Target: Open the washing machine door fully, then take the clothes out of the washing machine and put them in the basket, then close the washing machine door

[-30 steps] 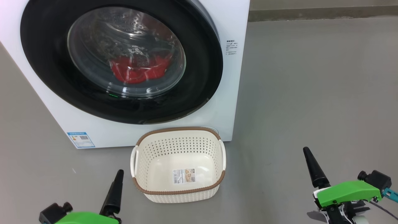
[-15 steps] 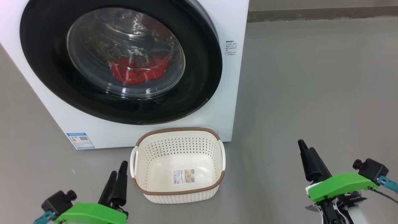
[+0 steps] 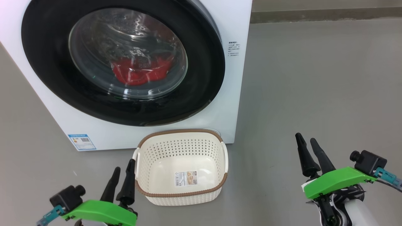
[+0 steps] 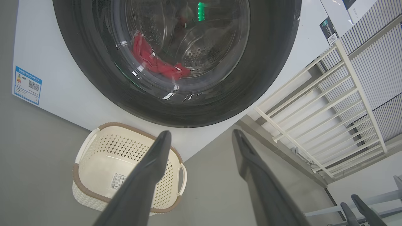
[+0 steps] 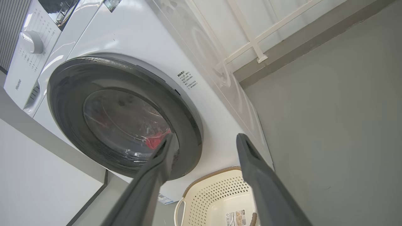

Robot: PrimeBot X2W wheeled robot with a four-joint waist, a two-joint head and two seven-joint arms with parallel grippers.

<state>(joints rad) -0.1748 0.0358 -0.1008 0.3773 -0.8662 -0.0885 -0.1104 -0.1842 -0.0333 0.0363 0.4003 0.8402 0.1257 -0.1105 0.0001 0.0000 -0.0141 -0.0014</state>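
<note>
Both empty and released, the left gripper [image 3: 124, 165] hovers just beside the basket [image 3: 180, 130] and the right gripper [image 3: 305, 138] well apart from it, the red clothes [image 3: 139, 70] ahead behind the washing machine door [image 3: 47, 62] glass.

washing machine [image 3: 227, 106] top cut off; its blue label [image 3: 81, 142] print unreadable.

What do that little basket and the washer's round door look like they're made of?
The basket: probably moulded plastic, matte cream, given its regular punched holes and brown woven-look rim. The washing machine door: a glossy black rim, likely plastic, showing sharp reflections; its bulging clear window looks like glass, with the clothes visible through it.
</note>
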